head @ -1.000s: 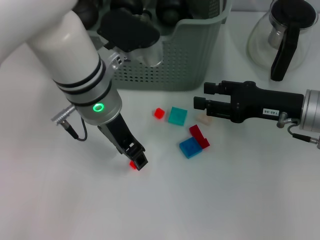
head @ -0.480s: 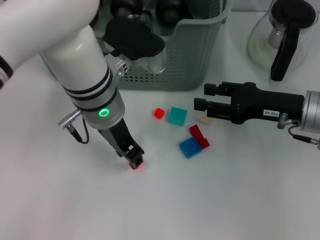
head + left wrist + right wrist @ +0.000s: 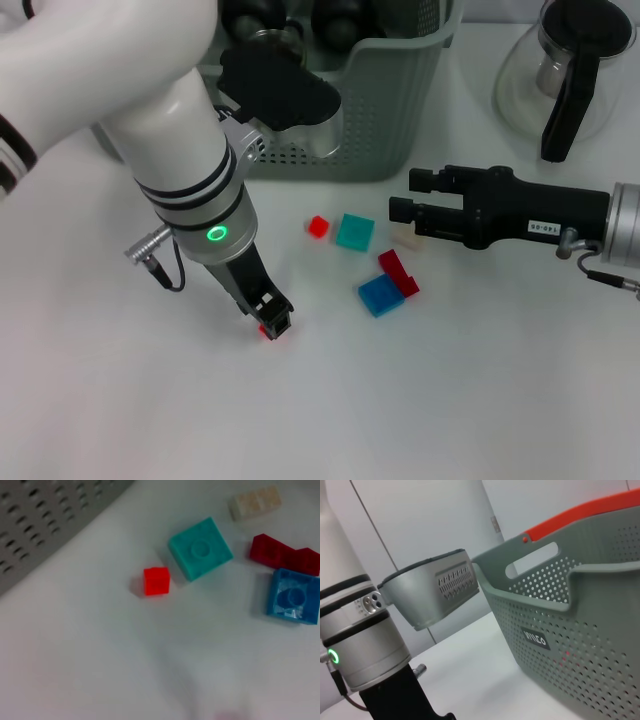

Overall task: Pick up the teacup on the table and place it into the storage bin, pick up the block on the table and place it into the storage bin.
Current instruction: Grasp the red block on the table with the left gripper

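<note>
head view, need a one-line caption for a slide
Left gripper lowered onto a small red block on the table, right gripper waiting beside scattered blocks before the storage bin.

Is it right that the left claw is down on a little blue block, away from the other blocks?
Not quite. The block under the left claw is a little red block, not blue, as the head view shows. The blue block lies off with the other blocks. The rest is right.
</note>
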`<state>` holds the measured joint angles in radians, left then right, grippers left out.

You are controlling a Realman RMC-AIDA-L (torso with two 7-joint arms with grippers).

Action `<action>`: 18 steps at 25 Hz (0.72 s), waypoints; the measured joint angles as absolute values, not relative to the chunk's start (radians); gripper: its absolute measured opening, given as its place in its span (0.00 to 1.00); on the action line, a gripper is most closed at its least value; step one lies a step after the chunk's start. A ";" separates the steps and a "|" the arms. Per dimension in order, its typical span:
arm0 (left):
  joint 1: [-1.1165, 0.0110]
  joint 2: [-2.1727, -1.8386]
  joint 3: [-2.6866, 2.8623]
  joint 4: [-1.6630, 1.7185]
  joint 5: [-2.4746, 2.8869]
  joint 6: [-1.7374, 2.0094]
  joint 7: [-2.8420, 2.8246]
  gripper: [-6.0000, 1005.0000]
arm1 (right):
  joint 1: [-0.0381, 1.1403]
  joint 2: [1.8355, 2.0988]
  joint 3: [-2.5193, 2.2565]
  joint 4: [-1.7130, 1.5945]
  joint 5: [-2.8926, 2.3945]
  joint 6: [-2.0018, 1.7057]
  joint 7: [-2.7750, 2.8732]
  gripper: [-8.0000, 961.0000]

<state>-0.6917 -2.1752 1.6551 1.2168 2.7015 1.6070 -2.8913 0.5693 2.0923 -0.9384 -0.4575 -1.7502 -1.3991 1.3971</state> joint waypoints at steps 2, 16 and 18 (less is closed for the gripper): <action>-0.692 -2.175 1.656 1.216 2.701 1.605 -2.892 0.37 | 0.571 2.092 -0.939 -0.458 -1.750 -1.399 1.397 0.67; -0.702 -2.175 1.690 1.193 2.701 1.580 -2.902 0.35 | 0.572 2.092 -0.934 -0.456 -1.750 -1.395 1.397 0.67; -0.704 -2.175 1.693 1.192 2.701 1.577 -2.902 0.35 | 0.572 2.092 -0.933 -0.456 -1.750 -1.395 1.397 0.67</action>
<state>-0.7040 -2.1752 1.6927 1.1922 2.7013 1.5766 -2.9022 0.5723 2.0923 -0.9331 -0.4560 -1.7503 -1.3947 1.3975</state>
